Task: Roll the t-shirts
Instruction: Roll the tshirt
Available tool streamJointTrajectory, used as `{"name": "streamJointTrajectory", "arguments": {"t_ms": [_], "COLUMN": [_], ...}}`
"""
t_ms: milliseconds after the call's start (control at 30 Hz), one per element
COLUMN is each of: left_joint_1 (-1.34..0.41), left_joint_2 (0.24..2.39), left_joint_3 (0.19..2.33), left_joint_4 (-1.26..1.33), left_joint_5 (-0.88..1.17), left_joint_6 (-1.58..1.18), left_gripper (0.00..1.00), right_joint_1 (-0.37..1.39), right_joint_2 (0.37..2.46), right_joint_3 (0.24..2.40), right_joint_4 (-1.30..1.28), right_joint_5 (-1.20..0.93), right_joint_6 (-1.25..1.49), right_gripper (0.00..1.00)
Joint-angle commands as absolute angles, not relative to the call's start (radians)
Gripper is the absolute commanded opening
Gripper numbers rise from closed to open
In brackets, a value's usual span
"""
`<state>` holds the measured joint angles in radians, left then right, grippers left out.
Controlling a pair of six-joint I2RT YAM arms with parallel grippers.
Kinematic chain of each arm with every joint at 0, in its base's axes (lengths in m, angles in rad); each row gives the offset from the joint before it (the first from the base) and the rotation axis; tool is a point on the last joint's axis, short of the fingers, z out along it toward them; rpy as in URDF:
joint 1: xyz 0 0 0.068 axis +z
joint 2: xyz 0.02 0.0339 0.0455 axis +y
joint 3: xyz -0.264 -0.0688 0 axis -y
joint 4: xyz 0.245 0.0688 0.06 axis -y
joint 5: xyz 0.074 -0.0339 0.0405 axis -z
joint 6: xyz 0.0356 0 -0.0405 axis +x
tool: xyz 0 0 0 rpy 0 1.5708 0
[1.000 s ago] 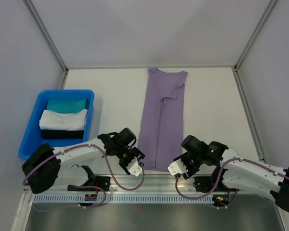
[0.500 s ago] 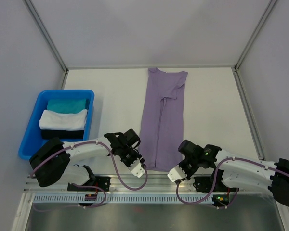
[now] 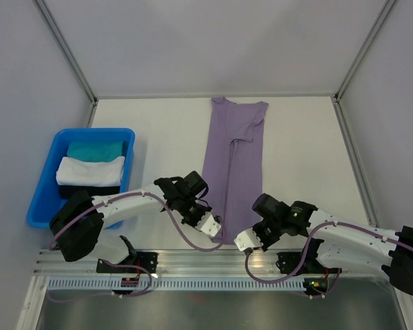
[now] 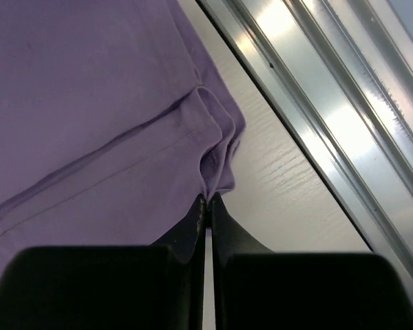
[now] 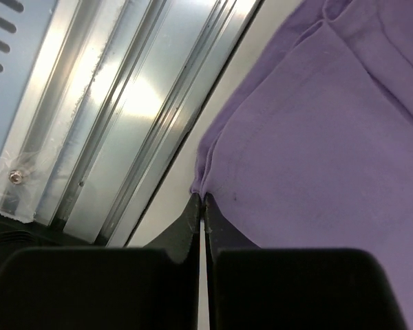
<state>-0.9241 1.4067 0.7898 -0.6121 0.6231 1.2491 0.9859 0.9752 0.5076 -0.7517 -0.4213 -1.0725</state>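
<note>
Left gripper [image 4: 206,203]: jaws clenched, pinching a puckered fold at one near hem corner of the t-shirt [image 3: 234,158]. Right gripper [image 5: 201,201]: jaws likewise clenched on the opposite hem corner. How much cloth sits between its fingers is hard to judge from the wrist view; it appears to be only the edge.

Change noted: a second ago both grippers stood spread just outside the hem. They have since moved in and closed on it.

In the overhead view the t-shirt lies flat as a narrow strip from lower centre to upper centre of the frame, on the table [image 3: 158,137]. Its hem is just above the metal rail [image 3: 213,260]. The blue bin [image 3: 41,199] of folded cloths, at left centre, is well apart.

Judgement: both corners look secured, so rolling from hem toward collar can begin.
</note>
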Motion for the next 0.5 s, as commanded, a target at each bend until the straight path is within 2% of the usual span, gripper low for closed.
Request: {"name": "streamJointTrajectory", "arguments": {"t_ms": [0, 200, 467], "left_joint_1": [-0.876, -0.758, -0.672], "left_joint_2": [1.459, 1.557, 1.654], "left_joint_3": [0.854, 0.922, 0.965], "left_joint_4": [-0.701, -0.733, -0.750], "left_joint_5": [0.733, 0.771, 0.772], "left_joint_6": [1.126, 1.080, 1.086], "left_gripper": [0.02, 0.02, 0.03], "right_joint_1": [0.950, 0.816, 0.726], "right_joint_2": [0.980, 0.997, 1.020], "right_joint_3": [0.545, 0.532, 0.535], "right_joint_4": [-0.781, -0.755, -0.658], "right_joint_5": [-0.509, -0.509, -0.506], "right_joint_6": [-1.023, -0.989, -0.911], "right_gripper": [0.00, 0.00, 0.00]}}
